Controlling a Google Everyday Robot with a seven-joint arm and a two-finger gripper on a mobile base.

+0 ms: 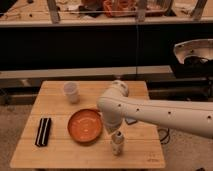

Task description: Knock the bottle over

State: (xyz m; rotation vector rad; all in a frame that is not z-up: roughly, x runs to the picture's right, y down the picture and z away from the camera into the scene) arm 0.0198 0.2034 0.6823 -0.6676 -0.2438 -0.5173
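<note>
The bottle (117, 143) is small, whitish-beige with a pale cap, and stands upright on the wooden table (65, 155) just right of the orange plate (85, 125). My white arm reaches in from the right and bends down over it. The gripper (115, 131) is just left of the bottle's cap, mostly hidden behind the arm's wrist. The bottle's lower body shows below the arm.
A translucent white cup (71, 92) stands at the table's back left. A black ridged object (43, 131) lies at the left edge. Behind the table is a dark counter with clutter on top; a metal fixture (192, 52) is at the right.
</note>
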